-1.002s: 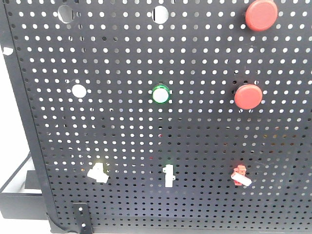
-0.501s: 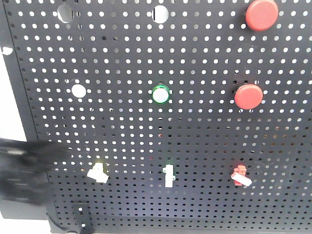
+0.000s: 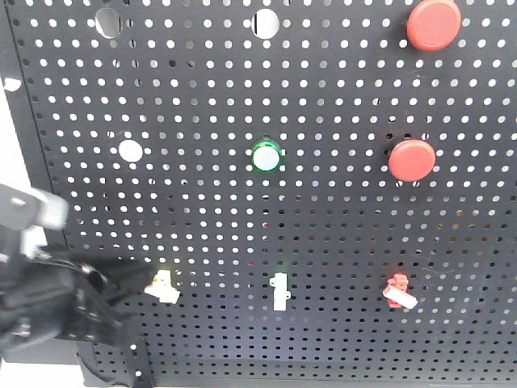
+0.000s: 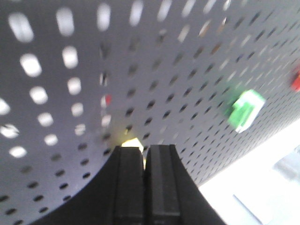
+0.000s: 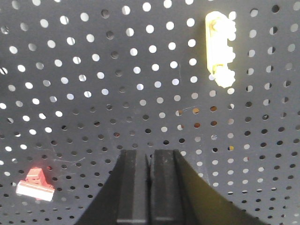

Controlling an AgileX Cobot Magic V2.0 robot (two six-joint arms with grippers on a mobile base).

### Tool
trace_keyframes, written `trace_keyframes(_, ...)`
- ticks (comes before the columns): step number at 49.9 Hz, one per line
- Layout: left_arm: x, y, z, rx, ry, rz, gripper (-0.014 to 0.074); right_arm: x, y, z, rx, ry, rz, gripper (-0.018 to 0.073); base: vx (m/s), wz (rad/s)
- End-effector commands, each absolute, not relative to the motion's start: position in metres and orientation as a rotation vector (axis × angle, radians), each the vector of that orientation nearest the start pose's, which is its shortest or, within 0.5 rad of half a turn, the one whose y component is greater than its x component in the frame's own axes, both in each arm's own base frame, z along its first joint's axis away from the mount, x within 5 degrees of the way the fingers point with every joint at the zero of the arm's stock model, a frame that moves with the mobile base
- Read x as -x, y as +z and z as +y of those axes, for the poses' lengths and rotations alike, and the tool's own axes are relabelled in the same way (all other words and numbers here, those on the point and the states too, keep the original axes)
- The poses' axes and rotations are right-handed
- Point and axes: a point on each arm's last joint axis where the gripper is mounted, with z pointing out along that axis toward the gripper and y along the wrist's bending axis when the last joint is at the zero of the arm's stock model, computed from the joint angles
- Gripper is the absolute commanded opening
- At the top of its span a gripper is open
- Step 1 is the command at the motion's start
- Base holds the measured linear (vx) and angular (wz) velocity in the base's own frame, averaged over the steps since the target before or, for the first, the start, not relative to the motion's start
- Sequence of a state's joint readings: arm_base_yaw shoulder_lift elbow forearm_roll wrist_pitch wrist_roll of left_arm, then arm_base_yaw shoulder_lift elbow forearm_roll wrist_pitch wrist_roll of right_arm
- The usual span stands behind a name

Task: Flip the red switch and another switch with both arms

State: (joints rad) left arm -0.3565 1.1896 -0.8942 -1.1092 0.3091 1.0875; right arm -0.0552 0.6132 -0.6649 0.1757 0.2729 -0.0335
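Right now, you're facing a black pegboard (image 3: 212, 95) studded with controls. Along its bottom row, the cream-white switch (image 3: 161, 284) with a faint yellow glow sits at the left. A white toggle with a green glow (image 3: 279, 292) is in the middle. The red switch (image 3: 399, 292) is at the right, its white-tipped lever angled down to the right.

Your left gripper (image 4: 144, 151) — a dark blur at the lower left of the front view — has its tips just beside the cream-white switch; whether they touch it is unclear. Its jaws are pressed together, holding nothing.

Your right gripper (image 5: 150, 153) also has its jaws closed and empty — in its wrist view the red switch lies below and left of the tips, apart from them.
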Motion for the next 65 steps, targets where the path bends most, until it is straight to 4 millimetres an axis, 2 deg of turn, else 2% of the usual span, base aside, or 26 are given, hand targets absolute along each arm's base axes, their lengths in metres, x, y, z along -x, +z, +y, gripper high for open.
trace_keyframes(1, -0.242, 0.354, -0.115, -0.467, -0.502, 1.816, -0.0006, -0.127, 0.380, -0.005, -0.123, 0.076, 1.584, -0.0006, 0.00, 0.00)
trace_keyframes(14, -0.255, 0.339, -0.117, -0.454, -0.470, 1.862, -0.0006, -0.127, 0.380, -0.005, -0.106, 0.059, 1.585, -0.0006, 0.00, 0.00)
trace_keyframes(39, -0.257, 0.331, -0.121, -0.505, -0.485, 1.900, -0.0006, -0.126, 0.380, -0.005, -0.082, 0.035, 1.583, -0.0006, 0.00, 0.00)
trace_keyframes(49, -0.249, 0.346, -0.114, -0.471, -0.449, 1.833, -0.0006, -0.125, 0.381, -0.005, -0.082, 0.035, 1.581, -0.0006, 0.00, 0.00)
trace_keyframes(65, -0.218, 0.384, -0.101, -0.443, -0.435, 1.681, -0.0006, -0.125, 0.380, -0.004, -0.105, 0.068, 1.588, -0.0006, 0.00, 0.00)
